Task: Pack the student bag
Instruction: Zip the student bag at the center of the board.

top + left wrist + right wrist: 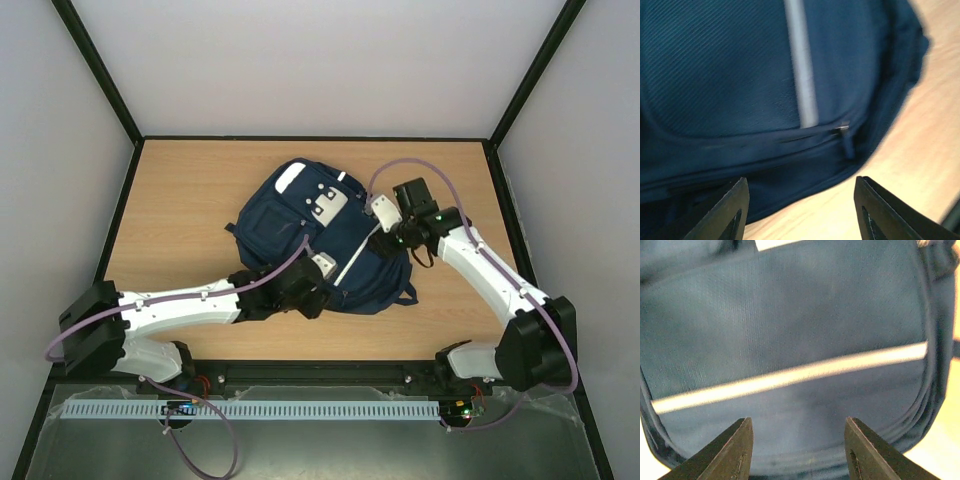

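1. Student bag [320, 225] lies flat at the centre of the table [190, 200], long axis running 11 to 5 o'clock.
2. Step, my guess: zip work. The seam by the zipper pull [841, 130] looks shut and no books show, so can't tell if it's packed.
3. Next move needs a fine pinch on that small pull while the other arm pins the fabric.
4. Left gripper [800, 215]: arm stretched low from 8 o'clock to the bag's 7 o'clock edge. Jaws well apart, holding nothing.
5. Right gripper [797, 452]: arm bent in from 4 o'clock to the bag's 3 o'clock side, over the striped panel. Jaws apart, empty.
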